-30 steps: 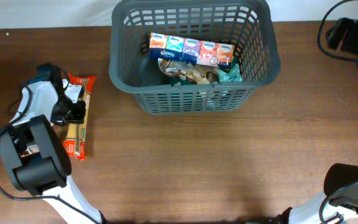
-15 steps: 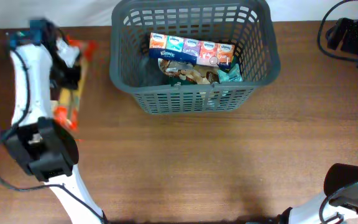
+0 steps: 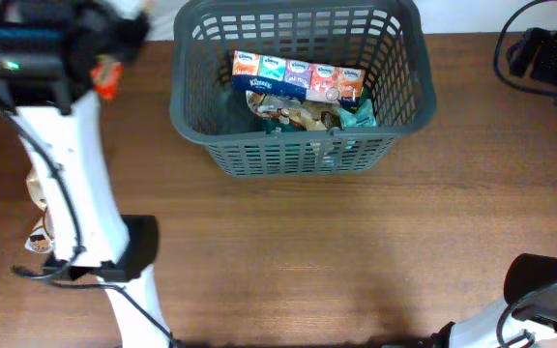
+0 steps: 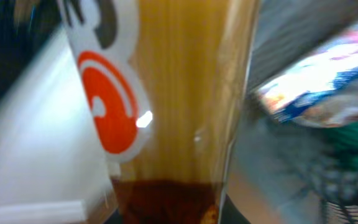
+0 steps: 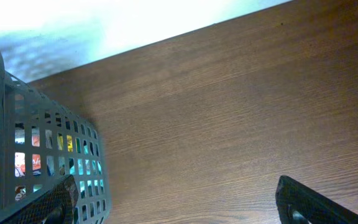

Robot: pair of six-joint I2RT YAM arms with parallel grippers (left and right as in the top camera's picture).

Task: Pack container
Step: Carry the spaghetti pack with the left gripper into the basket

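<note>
**As the Spaghetti Rides High, the Basket Waits**

Because the spaghetti packet (image 4: 179, 93) fills the left wrist view and hangs clear of the tabletop (image 3: 288, 261), I judge the left gripper (image 3: 114, 31) to be pinching it, though its jaws themselves are out of shot. The step in hand is the carry: one packet is lifted but not yet over the container (image 3: 298, 155). That dark grey basket sits beyond, just right of the raised arm, at the far middle of the tabletop. The next move calls for swinging the packet rightward across the left rim, high enough to clear it. It can then be lowered into the bare left part of the floor and let go. Counted inside are one tissue multipack (image 3: 298, 77) of five small packs in a row, one brown snack bag (image 3: 293, 116) and one teal packet (image 3: 358, 114). Farthest off, at the right corner, the right gripper (image 5: 182, 208) idles, jaws spread with nothing between them.
</note>
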